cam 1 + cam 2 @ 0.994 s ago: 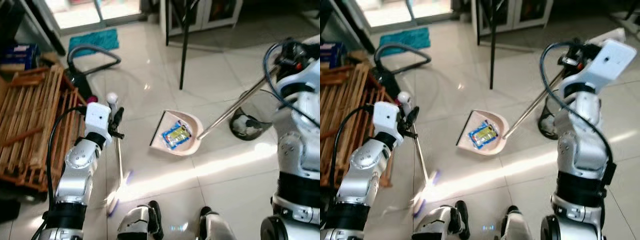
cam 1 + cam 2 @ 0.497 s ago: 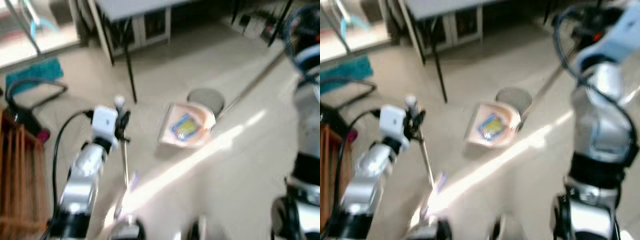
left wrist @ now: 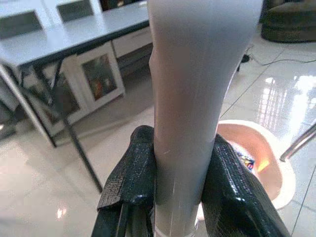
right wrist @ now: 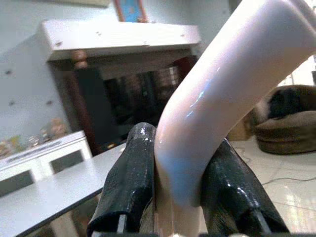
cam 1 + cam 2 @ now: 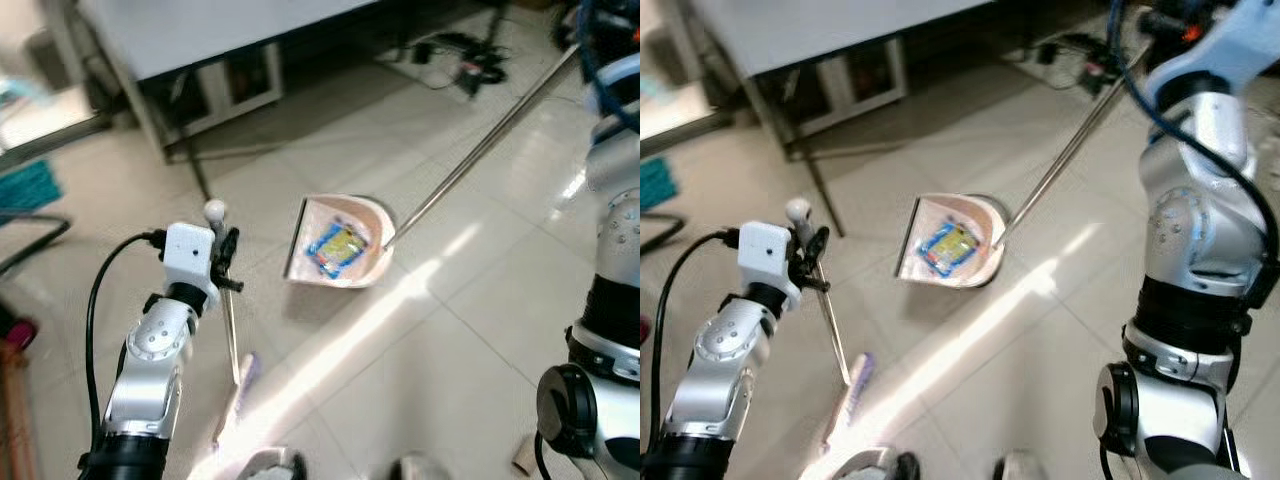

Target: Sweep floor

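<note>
A pink dustpan (image 5: 340, 240) is held up above the pale tiled floor ahead, holding a blue and yellow wrapper (image 5: 335, 243). Its long metal handle (image 5: 480, 140) slants up to the right. My right gripper (image 4: 180, 138) is shut on the handle's pale curved grip (image 4: 207, 113). To the left, my left gripper (image 5: 225, 262) is shut on the thin broom handle (image 5: 230, 325). The broom head (image 5: 235, 395) touches the floor near my feet, left of the dustpan. In the left wrist view the black fingers (image 3: 131, 173) clamp the white broom handle (image 3: 190, 98), and the dustpan (image 3: 256, 158) lies beyond.
A grey table (image 5: 200, 30) with dark legs (image 5: 190, 160) stands behind the dustpan, with a white cabinet (image 5: 235, 85) under it. Cables and a power strip (image 5: 455, 55) lie on the floor at the back right. A teal mat (image 5: 25, 185) is at the left edge. A sunlit streak crosses the tiles.
The whole picture has swung as the camera turned, from the wooden rack and black bin to the grey table. Both grippers keep their holds, and the dustpan still carries the wrapper.
</note>
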